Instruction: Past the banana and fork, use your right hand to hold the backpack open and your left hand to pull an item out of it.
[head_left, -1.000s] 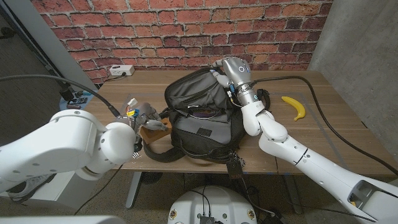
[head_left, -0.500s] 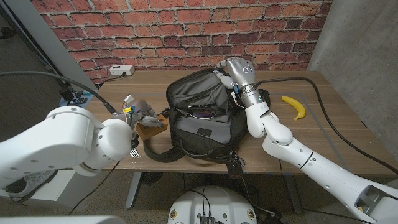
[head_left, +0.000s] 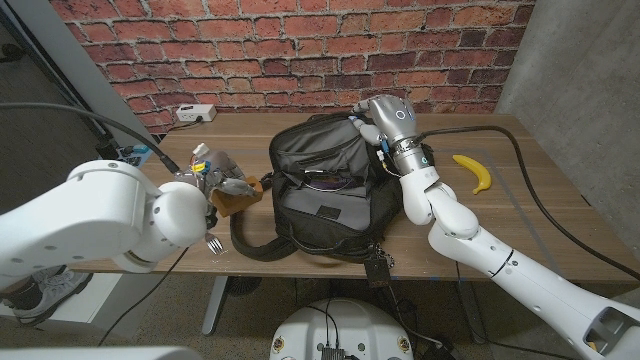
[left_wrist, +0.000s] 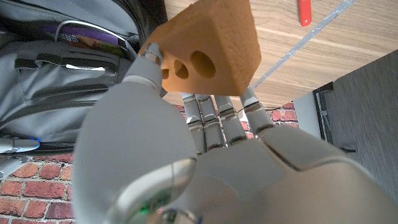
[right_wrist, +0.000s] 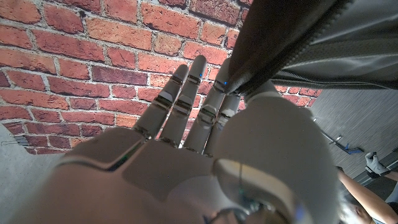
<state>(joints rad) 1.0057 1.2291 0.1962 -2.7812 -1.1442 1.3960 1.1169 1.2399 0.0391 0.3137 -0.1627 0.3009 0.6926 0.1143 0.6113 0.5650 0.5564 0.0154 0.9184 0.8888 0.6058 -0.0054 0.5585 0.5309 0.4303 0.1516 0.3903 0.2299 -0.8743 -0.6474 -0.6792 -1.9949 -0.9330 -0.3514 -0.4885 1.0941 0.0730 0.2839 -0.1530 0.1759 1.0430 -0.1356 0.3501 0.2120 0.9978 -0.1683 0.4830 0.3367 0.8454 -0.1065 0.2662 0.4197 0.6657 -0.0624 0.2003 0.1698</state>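
A black and grey backpack (head_left: 322, 190) stands open in the middle of the wooden table. My right hand (head_left: 368, 118) grips its top rear edge, and the right wrist view shows the dark fabric edge (right_wrist: 298, 43) pinched between thumb and fingers (right_wrist: 186, 93). My left hand (head_left: 212, 175) is left of the bag, clear of it, and holds a tan cheese wedge (head_left: 237, 197). In the left wrist view the wedge (left_wrist: 211, 43) shows round holes and sits at the fingertips. A yellow banana (head_left: 473, 172) lies right of the bag. A fork (head_left: 214, 243) lies by the front edge.
A white power strip (head_left: 193, 113) sits at the table's (head_left: 520, 225) back left, near the brick wall. A thick black cable (head_left: 470, 128) runs along my right arm. The bag's strap (head_left: 250, 245) loops on the table left of the bag. Something red (left_wrist: 304, 11) lies on the wood.
My left hand has carried the cheese wedge further left and a little higher, away from the backpack. My right hand has shifted slightly right with the bag's edge.
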